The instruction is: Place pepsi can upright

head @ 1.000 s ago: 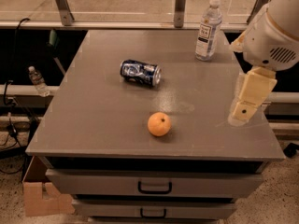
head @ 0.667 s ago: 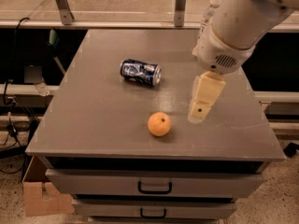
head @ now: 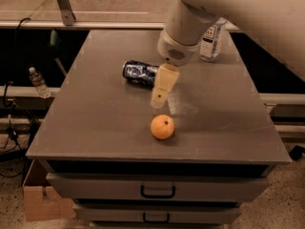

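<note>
The pepsi can [head: 138, 73], dark blue with a round logo, lies on its side on the grey cabinet top [head: 105, 123], left of centre. My gripper [head: 158, 101] hangs from the big white arm, its cream fingers [head: 163, 84] pointing down just right of the can's right end and partly covering it. It sits above the orange [head: 162, 127]. The gripper holds nothing.
A clear water bottle [head: 211, 38] with a white label stands at the back right, partly behind the arm. Drawers [head: 157, 191] are below the top. A small bottle [head: 38, 82] stands on a ledge at the left, a cardboard box [head: 40, 202] on the floor.
The arm has swung left across the cabinet top, from the right edge to just beside the can's right end. The can, orange and bottle have not moved.
</note>
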Robot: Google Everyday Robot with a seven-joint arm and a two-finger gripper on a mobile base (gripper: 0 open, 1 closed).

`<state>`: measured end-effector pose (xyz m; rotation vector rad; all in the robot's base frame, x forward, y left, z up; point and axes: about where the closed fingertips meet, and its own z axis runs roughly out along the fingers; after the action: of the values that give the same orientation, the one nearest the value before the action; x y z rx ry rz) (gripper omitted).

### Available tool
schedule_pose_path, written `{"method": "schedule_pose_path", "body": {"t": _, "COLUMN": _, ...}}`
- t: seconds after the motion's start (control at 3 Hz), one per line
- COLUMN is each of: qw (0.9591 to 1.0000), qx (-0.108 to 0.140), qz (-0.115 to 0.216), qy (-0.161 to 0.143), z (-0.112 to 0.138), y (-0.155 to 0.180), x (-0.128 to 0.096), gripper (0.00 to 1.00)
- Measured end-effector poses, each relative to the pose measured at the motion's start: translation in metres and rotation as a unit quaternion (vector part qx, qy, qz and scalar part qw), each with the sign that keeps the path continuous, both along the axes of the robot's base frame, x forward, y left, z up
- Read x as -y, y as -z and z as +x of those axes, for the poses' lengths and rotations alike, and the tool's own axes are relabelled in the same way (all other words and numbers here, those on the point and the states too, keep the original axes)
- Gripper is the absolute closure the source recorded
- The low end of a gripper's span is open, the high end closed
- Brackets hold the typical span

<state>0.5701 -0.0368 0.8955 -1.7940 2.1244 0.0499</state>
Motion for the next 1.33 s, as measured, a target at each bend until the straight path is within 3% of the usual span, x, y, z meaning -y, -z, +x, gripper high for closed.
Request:
{"method": "schedule_pose_path", "body": {"t": 0.67, "qw": 0.999, "qx": -0.019, "qz": 0.026, "qy": 0.03, "z": 0.059, "y": 0.014, "x": -0.04, "gripper": 0.0}}
{"method": "schedule_pose_path", "body": {"t": 1.33, "qw": 0.9987, "qx": -0.022, "qz": 0.017, "qy": 0.044, "z": 0.09, "y": 0.031, "x": -0.071, "gripper": 0.0}}
